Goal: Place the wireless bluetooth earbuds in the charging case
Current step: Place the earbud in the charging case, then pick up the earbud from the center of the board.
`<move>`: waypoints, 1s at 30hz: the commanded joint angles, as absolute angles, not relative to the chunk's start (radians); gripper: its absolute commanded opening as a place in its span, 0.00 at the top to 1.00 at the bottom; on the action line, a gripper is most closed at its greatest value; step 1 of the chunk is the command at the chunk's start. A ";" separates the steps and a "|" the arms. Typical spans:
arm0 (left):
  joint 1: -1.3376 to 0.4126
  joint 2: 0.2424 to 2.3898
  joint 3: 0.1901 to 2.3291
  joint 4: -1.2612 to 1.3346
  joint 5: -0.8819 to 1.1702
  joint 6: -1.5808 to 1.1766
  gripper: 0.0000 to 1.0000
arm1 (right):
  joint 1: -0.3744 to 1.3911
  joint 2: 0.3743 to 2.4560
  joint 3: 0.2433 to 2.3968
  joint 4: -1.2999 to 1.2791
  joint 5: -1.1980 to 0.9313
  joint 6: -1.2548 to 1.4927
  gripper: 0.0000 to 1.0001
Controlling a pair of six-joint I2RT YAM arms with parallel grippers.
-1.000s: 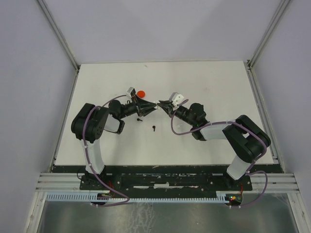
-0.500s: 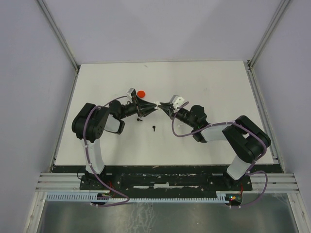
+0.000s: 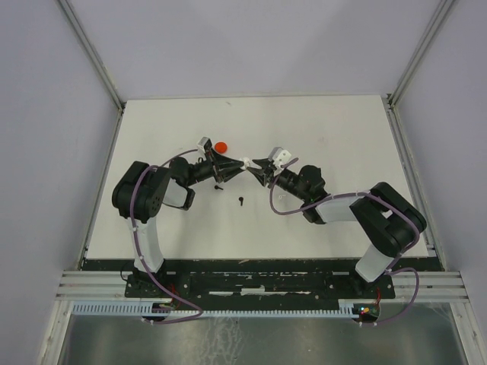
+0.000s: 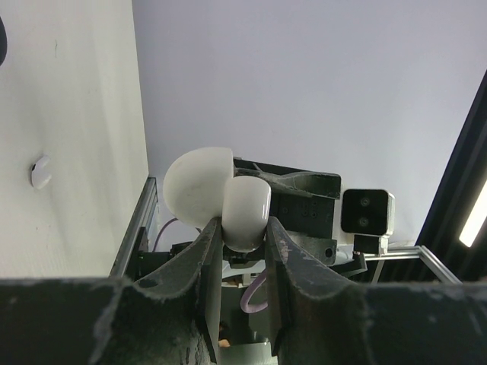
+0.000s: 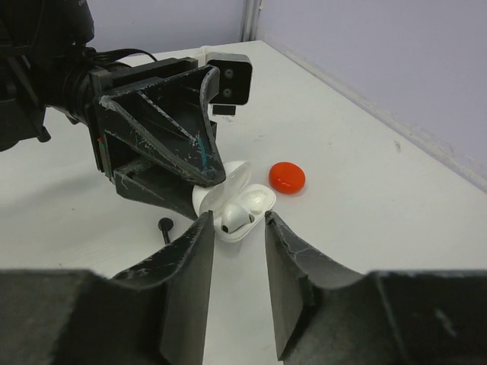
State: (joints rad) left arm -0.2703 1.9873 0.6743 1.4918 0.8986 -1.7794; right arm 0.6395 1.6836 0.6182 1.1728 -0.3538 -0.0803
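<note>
left gripper clamped on open case, case base in view beyond its fingers. white earbud sits in case. right gripper jaws parted, empty, just before it. black earbud lies on tabletop, all well clear of edges.

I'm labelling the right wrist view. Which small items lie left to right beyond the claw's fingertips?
In order: black earbud → white charging case, lid open → red disc.
</note>
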 commanded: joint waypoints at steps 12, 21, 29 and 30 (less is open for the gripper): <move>-0.262 1.998 0.703 1.565 0.891 -1.761 0.97 | 0.642 1.407 0.618 0.941 0.033 0.052 0.37; -0.253 1.963 0.698 1.457 0.917 -1.625 0.97 | 0.635 1.471 1.129 -0.372 0.395 0.288 0.33; -0.253 1.940 0.691 1.450 0.982 -1.571 0.97 | 0.635 1.534 1.132 -0.575 0.310 0.318 0.32; -0.253 1.933 0.689 1.435 0.986 -1.559 0.97 | 0.635 1.532 1.123 -0.590 0.312 0.318 0.32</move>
State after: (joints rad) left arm -0.2565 1.9949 0.6807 1.4326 0.9360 -1.6524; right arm 0.6331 1.5547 1.1412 -0.4179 0.3157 0.2916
